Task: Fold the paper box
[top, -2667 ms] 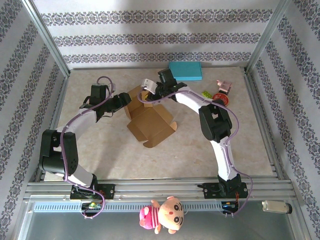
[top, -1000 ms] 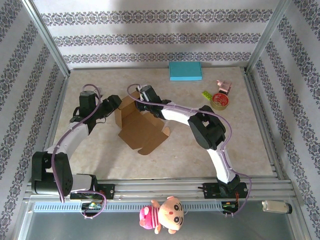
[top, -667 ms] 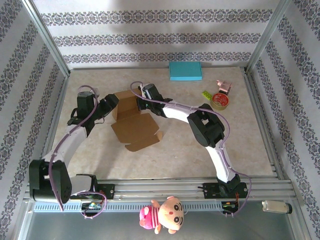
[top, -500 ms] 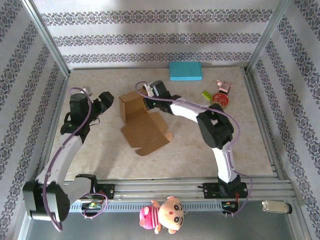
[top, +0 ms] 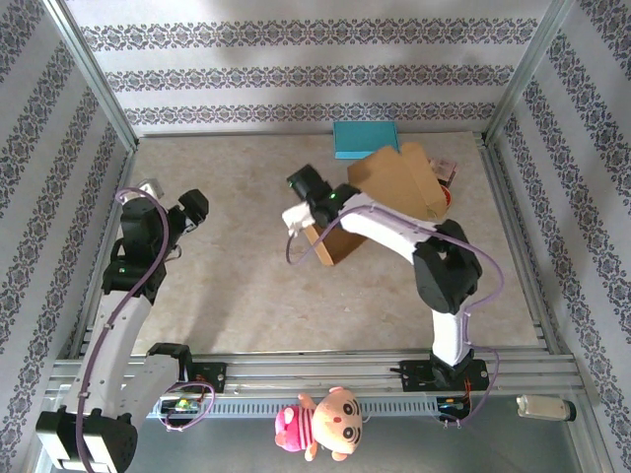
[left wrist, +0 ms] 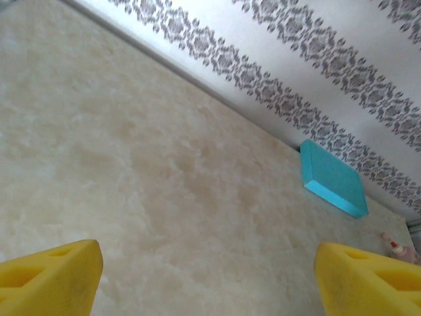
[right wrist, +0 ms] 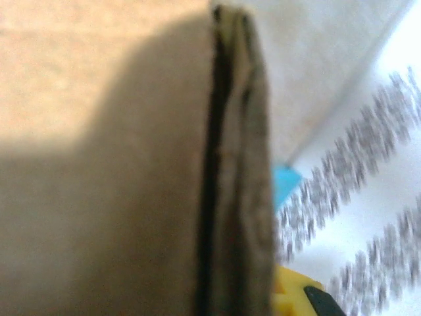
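Observation:
The brown paper box (top: 394, 182) is partly folded and hangs tilted above the table's back right. My right gripper (top: 323, 225) is shut on its lower left edge. The right wrist view has the cardboard's doubled edge (right wrist: 237, 164) running up the middle, pinched at the right gripper (right wrist: 247, 293), with one yellow fingertip (right wrist: 289, 296) beside it and the other hidden by the card. My left gripper (top: 192, 207) is at the left over bare table, far from the box. In its own view the left gripper (left wrist: 210, 283) is open, yellow pads (left wrist: 49, 280) wide apart with nothing between them.
A teal flat box (top: 366, 139) lies at the back wall, also in the left wrist view as the teal box (left wrist: 332, 181). A pink item (top: 447, 169) and a red tape roll (top: 449, 200) peek out behind the lifted box. A plush doll (top: 320, 424) hangs on the front rail.
The left gripper opened wider and drew back to the left. The right arm lifted the box off the table and swung it to the right.

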Controlling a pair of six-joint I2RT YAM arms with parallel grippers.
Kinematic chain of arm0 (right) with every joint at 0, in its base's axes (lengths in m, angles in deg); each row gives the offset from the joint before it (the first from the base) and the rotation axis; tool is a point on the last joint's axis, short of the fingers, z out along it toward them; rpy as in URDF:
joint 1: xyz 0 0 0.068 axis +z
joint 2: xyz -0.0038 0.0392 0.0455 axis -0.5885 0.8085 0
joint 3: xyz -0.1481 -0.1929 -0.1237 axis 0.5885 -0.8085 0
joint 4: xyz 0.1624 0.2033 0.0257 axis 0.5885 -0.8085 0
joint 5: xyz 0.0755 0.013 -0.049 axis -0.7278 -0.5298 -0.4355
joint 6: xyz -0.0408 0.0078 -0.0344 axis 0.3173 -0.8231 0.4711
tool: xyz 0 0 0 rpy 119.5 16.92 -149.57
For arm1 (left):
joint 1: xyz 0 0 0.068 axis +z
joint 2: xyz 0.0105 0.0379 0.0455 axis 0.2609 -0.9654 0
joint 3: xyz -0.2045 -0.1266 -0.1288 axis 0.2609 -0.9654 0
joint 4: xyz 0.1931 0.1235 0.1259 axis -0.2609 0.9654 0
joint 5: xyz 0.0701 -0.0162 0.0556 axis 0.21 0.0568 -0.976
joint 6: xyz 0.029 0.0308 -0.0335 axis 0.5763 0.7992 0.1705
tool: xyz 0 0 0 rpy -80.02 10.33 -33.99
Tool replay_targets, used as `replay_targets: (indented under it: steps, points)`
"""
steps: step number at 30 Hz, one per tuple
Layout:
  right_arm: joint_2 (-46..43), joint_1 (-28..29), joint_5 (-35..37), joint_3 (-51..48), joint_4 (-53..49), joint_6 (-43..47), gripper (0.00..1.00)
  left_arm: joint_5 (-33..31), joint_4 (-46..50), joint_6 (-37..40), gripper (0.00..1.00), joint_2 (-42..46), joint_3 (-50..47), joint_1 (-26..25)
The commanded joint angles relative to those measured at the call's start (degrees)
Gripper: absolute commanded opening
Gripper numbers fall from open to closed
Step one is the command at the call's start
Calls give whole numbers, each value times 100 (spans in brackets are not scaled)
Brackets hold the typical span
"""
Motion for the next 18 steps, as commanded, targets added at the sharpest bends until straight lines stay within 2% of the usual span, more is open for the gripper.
replay_targets:
  steps: [1,3,6,7,9,10,16,18]
  points:
    - [-22,552,-610,-1186,1688,1865,7,346,-216,-480,84,81,-326,53]
    - [-38,872,-988,-1704,2260,2077,9,413,-279,-657,84,104,-423,56]
    - [-38,1280,-1021,-2161,2686,1903,17,311,-393,-701,84,110,-531,60]
    - [-109,1363,-1088,-2367,2952,1844,22,251,-432,-700,85,94,-549,64]
    - [-341,1408,-1232,-2553,3105,1467,42,198,-564,-618,84,-20,-559,60]
    - [-433,1416,-1210,-2554,3138,1314,47,218,-627,-574,85,-103,-544,64]
    - [-657,1258,-667,-2363,3158,232,55,632,-1179,312,82,-909,-319,17]
    - [-597,1144,-360,-2107,3144,-533,59,740,-1212,557,81,-1274,-113,-81]
